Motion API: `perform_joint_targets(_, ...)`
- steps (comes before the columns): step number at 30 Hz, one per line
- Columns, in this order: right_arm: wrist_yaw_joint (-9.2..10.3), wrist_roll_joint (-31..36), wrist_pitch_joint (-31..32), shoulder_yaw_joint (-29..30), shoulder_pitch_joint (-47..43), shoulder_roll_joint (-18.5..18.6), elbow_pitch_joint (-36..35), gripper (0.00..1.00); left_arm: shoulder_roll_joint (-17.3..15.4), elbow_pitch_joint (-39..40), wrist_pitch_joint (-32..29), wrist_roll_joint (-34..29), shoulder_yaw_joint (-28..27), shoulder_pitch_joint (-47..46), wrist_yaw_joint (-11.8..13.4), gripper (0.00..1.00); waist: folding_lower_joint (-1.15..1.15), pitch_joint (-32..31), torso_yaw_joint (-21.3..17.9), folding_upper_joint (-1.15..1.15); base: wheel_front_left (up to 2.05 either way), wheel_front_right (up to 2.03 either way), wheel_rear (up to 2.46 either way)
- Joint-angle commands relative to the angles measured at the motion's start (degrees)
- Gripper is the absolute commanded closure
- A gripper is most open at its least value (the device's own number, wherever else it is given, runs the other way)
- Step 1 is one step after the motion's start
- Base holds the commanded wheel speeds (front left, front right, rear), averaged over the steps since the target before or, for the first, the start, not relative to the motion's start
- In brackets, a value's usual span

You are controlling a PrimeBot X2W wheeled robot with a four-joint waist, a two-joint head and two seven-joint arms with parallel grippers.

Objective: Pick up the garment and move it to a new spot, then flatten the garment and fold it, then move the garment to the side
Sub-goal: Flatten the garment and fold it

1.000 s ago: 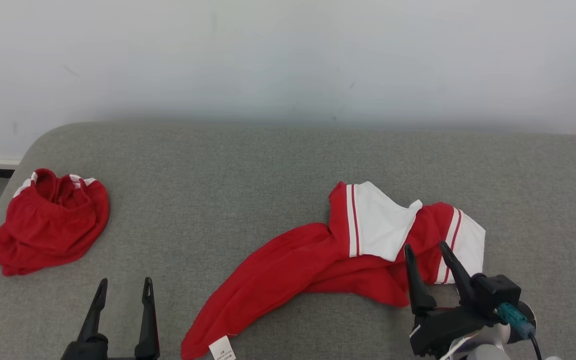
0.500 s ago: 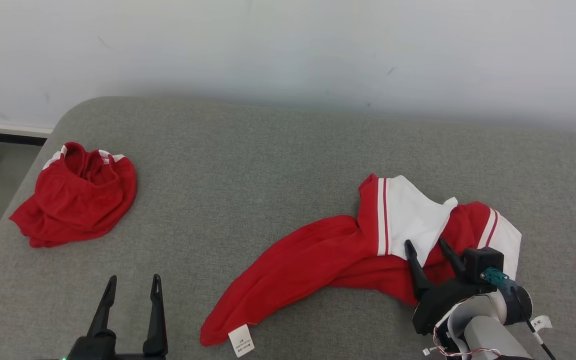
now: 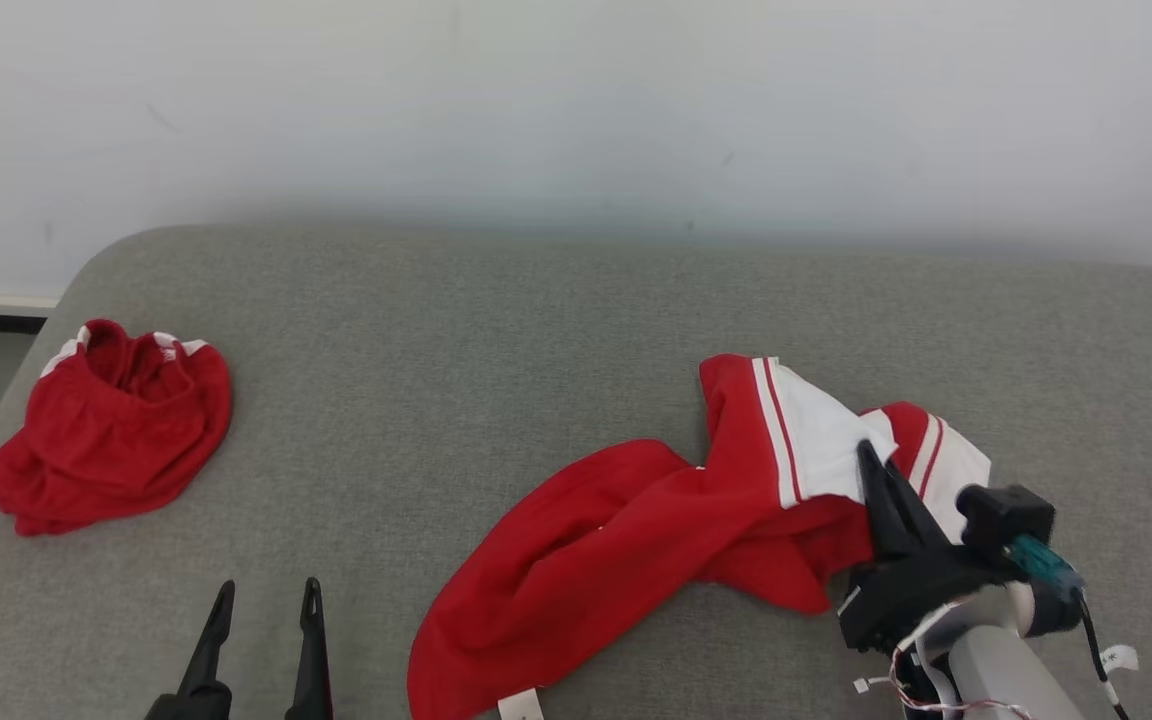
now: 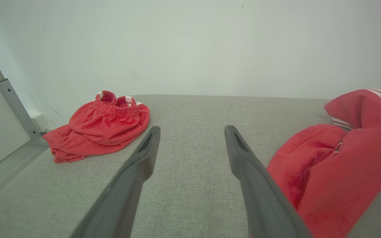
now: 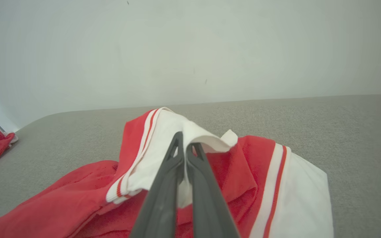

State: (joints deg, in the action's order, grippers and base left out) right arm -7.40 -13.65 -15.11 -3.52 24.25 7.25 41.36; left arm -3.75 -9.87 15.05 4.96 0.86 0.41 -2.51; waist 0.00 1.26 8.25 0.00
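A red garment (image 3: 626,530) with white panels and red stripes lies crumpled across the grey cushion (image 3: 496,340), right of centre. My right gripper (image 3: 874,462) is shut on a fold of its white panel (image 5: 177,132), and the cloth rises slightly where it is pinched between the two fingers (image 5: 164,185). The garment also reaches into the right of the left wrist view (image 4: 336,165). My left gripper (image 3: 266,600) stands open at the lower left over bare cushion, apart from the cloth, with nothing between its fingers (image 4: 137,168).
Another red garment (image 3: 111,430) sits bunched near the cushion's far left edge, also in the left wrist view (image 4: 101,125). A pale wall (image 3: 576,110) rises behind the cushion. A floor strip and a metal rail (image 4: 12,102) lie beyond the left edge.
My right gripper has closed on the white fold of the garment and the cloth has bunched up around it. The head view has shifted. The left gripper stays open.
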Motion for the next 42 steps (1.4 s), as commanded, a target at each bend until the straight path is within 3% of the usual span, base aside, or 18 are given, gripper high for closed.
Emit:
perform_joint_targets(1, -0.18, -0.57, -0.01, 0.81, -4.05, 0.33, -4.55, 1.0, 0.24, -0.5, 0.19, -0.29, -0.4, 1.16, -0.06, 0.0, 0.0, -1.3, -3.1, 0.0, 0.0, 0.0, 0.0)
perform_joint_targets(13, -0.18, 1.08, -0.04, 6.12, -23.87, 0.12, -27.13, 1.0, 0.71, -2.52, 0.19, 0.36, -0.4, 0.61, -0.86, 0.0, 0.0, -0.46, -10.85, 0.0, 0.0, 0.0, 0.0)
perform_joint_targets(20, -0.18, 3.06, 2.22, 10.06, -31.02, -0.85, -30.96, 1.0, 0.85, -2.76, 0.19, 0.48, 0.07, -0.16, -0.61, 0.0, 0.0, 0.31, -11.66, 0.0, 0.0, 0.0, 0.0)
perform_joint_targets(21, -0.18, 3.29, 2.48, 10.42, -31.39, -0.88, -30.35, 0.76, 0.86, -2.86, 0.19, 0.55, 0.06, -0.09, -0.67, 0.0, 0.0, 0.25, -11.71, 0.0, 0.0, 0.0, 0.0)
perform_joint_targets(22, -0.18, 3.35, 2.79, 10.61, -31.66, -1.07, -29.78, 0.0, 0.86, -3.07, 0.19, 0.54, 0.12, -0.02, -0.79, 0.0, 0.0, 0.12, -11.68, 0.0, 0.0, 0.0, 0.0)
perform_joint_targets(27, -0.18, 2.93, 2.15, 11.61, -32.43, -1.94, -28.53, 0.0, 0.88, -3.42, 0.19, 0.37, 0.34, 0.16, -0.87, 0.0, 0.0, -0.64, -10.71, 0.0, 0.0, 0.0, 0.0)
perform_joint_targets(42, -0.18, 3.43, 0.0, 11.18, -31.74, -2.51, -34.57, 0.0, 0.92, -3.94, 0.19, 0.56, 0.46, 1.73, -1.59, 0.0, 0.0, -2.35, -8.73, 0.0, 0.0, 0.0, 0.0)
